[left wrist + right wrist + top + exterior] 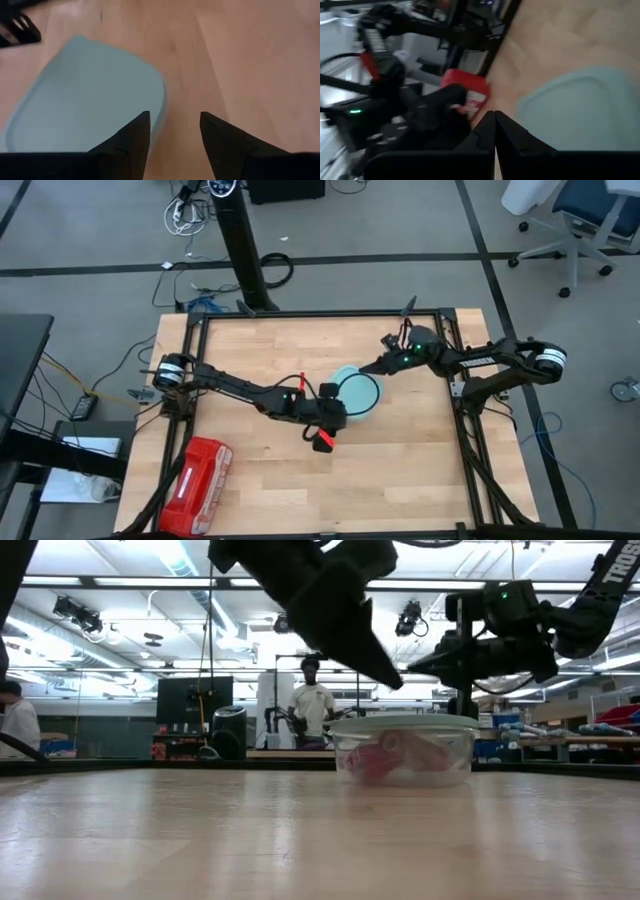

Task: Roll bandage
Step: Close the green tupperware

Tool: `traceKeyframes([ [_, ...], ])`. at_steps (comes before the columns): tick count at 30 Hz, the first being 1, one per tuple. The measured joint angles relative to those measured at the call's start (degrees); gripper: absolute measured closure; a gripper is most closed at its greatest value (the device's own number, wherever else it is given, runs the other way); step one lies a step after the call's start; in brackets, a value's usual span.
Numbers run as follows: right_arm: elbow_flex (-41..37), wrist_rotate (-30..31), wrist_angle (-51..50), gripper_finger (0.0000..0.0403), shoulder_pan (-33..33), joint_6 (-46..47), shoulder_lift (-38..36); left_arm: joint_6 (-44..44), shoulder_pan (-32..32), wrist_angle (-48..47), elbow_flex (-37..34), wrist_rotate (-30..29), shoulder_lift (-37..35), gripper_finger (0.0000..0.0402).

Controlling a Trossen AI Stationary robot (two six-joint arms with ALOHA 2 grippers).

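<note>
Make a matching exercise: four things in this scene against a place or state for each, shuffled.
1. left gripper
2. right gripper
3. bandage
4. red plastic case

a. inside the lidded clear container
b. fingers shut, beside the container
c. near the table's front left corner
d. fingers open, empty, above the table at the container's edge

Pairs: 1-d, 2-b, 3-a, 4-c

The high view looks straight down on the whole surface (400, 480) from well above. The low view sits at surface height and faces level across it into the room, close to the lidded tub (404, 748). The left wrist view looks down past its own fingers (131, 142), very near the tub's pale lid (85, 95). The right wrist view looks past its fingers (492, 132) across the same lid (580, 110). All four views share the tub.
</note>
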Motion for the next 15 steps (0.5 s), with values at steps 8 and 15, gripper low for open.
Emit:
traceKeyframes([
  [8, 0.09, -4.88, 6.52, 0.0400, -1.01, 3.86, 0.07, -1.42, 2.89, 5.80, 0.02, 9.37, -0.33, 0.0225],
  [15, 0.15, -3.85, 9.36, 0.0399, -2.13, 2.92, 0.02, -6.40, 4.32, 9.29, 0.04, 12.85, -0.68, 0.0225],
])
